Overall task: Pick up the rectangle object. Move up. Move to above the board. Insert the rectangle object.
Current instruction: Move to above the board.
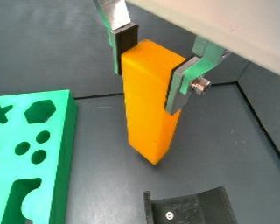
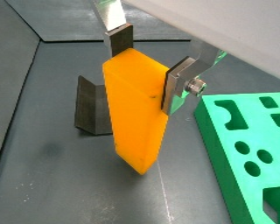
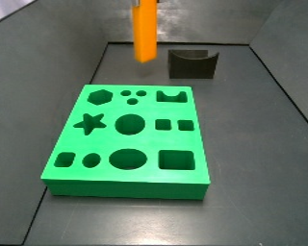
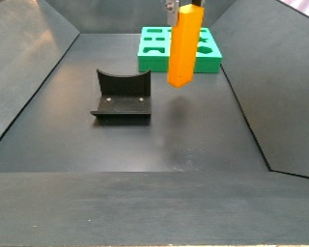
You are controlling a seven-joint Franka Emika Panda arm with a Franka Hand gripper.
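Above dark floor (image 4: 144, 145), pincer (image 1: 154, 63) clamping rectangle object (image 1: 152, 105).

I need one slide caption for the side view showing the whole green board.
Gripper holds orange block behind green board.

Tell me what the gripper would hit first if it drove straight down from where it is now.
The gripper holds the tall bright-orange rectangular block, whose lower end would likely meet the bare dark floor first. The green board seems off to one side.
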